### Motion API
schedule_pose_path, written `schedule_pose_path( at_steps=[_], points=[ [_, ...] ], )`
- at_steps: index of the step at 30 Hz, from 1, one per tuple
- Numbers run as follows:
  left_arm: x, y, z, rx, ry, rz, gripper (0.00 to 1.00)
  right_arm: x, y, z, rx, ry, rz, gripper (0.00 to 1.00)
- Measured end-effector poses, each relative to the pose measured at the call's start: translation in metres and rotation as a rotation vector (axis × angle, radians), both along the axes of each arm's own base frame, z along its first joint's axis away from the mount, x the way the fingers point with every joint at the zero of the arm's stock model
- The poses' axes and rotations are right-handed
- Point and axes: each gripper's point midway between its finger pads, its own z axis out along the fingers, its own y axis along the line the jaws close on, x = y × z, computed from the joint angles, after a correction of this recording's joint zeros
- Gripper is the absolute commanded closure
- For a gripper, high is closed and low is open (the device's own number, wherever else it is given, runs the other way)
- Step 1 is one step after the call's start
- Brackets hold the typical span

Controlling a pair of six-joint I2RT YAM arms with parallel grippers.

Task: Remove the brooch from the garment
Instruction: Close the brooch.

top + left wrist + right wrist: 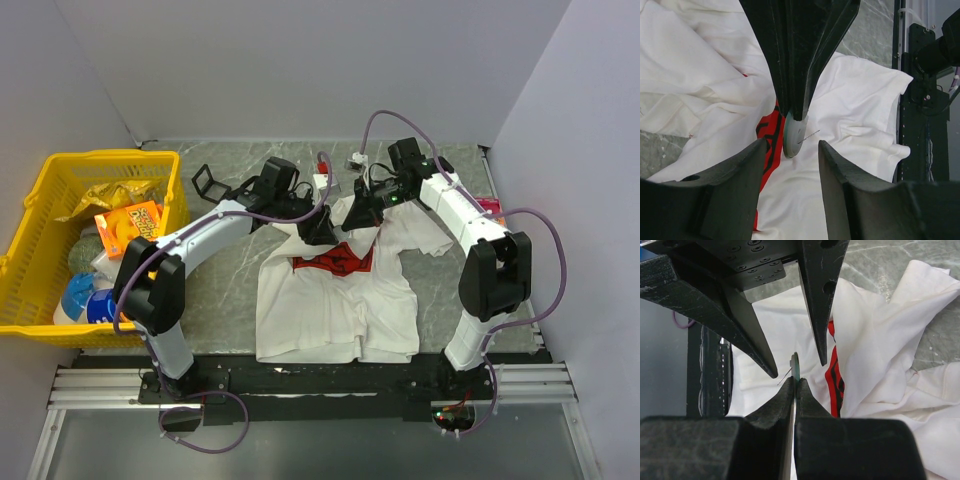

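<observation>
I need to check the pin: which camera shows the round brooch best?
Left wrist: the pale green round disc brooch shows its flat side and thin pin, pinched by the right pincer. The right wrist view shows it only edge-on; in the top view it cannot be made out.

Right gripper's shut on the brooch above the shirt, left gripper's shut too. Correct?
Not quite. The right gripper is shut on the brooch above the shirt, but the left gripper is open, one finger either side of the brooch. The right wrist view shows it.
</observation>
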Motion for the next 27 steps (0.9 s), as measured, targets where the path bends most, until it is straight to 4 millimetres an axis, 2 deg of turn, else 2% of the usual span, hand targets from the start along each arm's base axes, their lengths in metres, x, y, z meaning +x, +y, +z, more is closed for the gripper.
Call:
schedule_pose_path(
  at_steps=[9,14,18,27],
  points=[
    [-0.004,-0.0019,0.003,-0.017,0.025,-0.011,0.46,-0.0001,0.0002,-0.0003,-0.001,0.0,0.001,1.0],
    [-0.0042,-0.0022,0.0036,-0.019,0.031,-0.008,0.48,-0.0011,0.0019,-0.0014,-0.007,-0.003,0.006,1.0],
    [-0.0042,-0.0024,0.0039,-0.021,0.036,-0.005,0.54,-0.0022,0.0035,-0.0023,-0.009,-0.004,0.012,1.0],
    [-0.0037,-0.0028,0.0044,-0.023,0.039,-0.001,0.54,-0.0031,0.0057,-0.0062,-0.015,-0.004,0.023,1.0]
  ],
)
